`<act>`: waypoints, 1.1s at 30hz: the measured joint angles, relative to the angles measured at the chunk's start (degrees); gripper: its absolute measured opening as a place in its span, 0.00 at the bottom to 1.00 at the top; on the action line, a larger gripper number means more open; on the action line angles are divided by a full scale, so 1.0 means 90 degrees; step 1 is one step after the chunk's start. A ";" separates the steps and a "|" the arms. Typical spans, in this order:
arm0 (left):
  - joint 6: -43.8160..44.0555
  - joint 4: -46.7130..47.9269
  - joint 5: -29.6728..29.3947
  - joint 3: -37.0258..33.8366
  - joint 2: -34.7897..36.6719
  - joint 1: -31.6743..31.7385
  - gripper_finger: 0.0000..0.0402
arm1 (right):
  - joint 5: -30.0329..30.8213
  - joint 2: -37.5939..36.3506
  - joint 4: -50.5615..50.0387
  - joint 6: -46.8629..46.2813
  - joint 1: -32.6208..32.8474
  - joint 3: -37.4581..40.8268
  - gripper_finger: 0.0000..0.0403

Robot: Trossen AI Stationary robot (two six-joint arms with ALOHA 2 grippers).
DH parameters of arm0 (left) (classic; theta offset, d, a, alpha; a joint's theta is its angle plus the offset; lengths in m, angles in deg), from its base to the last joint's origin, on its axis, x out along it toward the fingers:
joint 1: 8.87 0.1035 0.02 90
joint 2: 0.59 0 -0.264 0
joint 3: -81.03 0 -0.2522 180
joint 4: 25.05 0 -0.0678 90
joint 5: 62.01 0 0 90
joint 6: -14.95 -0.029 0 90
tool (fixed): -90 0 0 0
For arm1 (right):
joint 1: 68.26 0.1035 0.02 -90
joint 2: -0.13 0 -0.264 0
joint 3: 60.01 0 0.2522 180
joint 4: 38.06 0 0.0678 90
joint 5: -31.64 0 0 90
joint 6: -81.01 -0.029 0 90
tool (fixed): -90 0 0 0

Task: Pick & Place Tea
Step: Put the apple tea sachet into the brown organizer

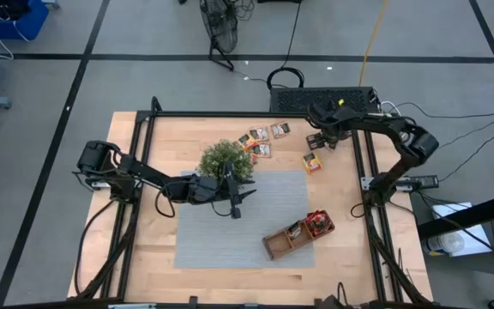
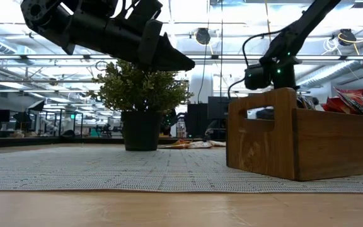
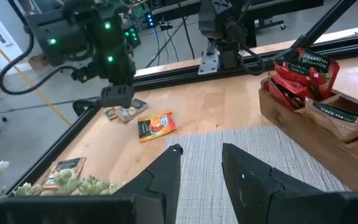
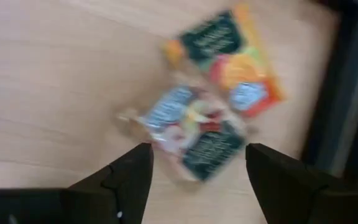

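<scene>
In the wooden tray (image 1: 274, 243), red tea sachets (image 1: 319, 225) fill one end; right gripper (image 4: 194, 163) jaws spread, left's parted.

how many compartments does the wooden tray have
3, in a row in the wooden tray: one end holds red sachets, the middle holds pale sachets, the other end shows none.

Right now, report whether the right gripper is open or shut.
Open. The right wrist view shows the right gripper with its fingers spread wide apart above two tea sachets lying on the table, holding nothing.
</scene>
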 joint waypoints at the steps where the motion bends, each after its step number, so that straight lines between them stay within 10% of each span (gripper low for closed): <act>1: 0.0000 -0.0002 0.0000 0.0000 0.0000 0.0000 0.30 | 0.0123 -0.0087 -0.0046 -0.0004 -0.0001 0.0014 0.59; 33: 0.0046 -0.0007 0.0000 0.0000 0.0002 -0.0017 0.30 | 0.0024 0.0698 0.0362 -0.0882 -0.0014 0.0011 0.55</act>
